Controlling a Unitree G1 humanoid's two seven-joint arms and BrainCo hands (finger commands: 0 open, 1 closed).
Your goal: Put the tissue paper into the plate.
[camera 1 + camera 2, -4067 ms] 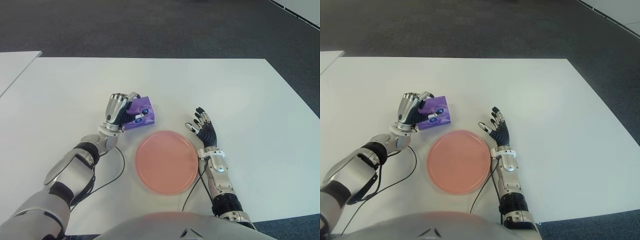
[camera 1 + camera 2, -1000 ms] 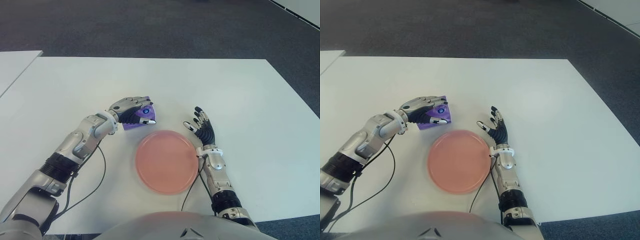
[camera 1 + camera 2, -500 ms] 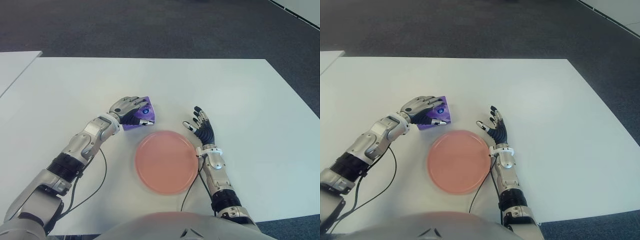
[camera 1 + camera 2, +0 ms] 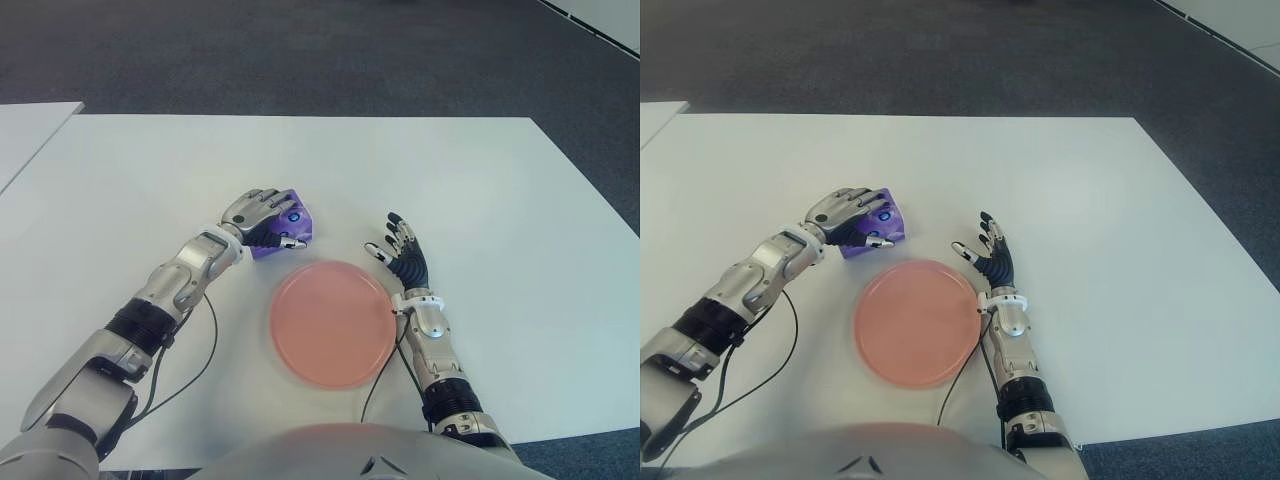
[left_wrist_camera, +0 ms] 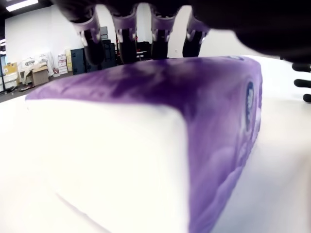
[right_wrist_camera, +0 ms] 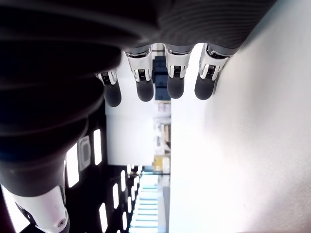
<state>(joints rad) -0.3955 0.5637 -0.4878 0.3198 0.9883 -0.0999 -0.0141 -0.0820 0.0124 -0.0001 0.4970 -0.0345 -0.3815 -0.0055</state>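
While left hand (image 4: 258,215) fingers are spread over tissue pack (image 4: 290,226), right hand (image 4: 404,262) splayed.

Tissue pack (image 4: 283,227) lies behind plate (image 4: 332,322), toward its left.

The tissue pack (image 4: 285,230) is purple, mottled in lighter and darker violet, with small blue-and-white round marks and one plain white face. The plate (image 4: 332,323) is a flat salmon pink all over. The desk (image 4: 480,190) is plain white. The left hand (image 4: 256,212) is silver-grey with black joints; the right hand (image 4: 403,258) is black with black-tipped white fingers. The floor (image 4: 300,50) is dark grey carpet. Black cables (image 4: 200,345) trail from the arms.
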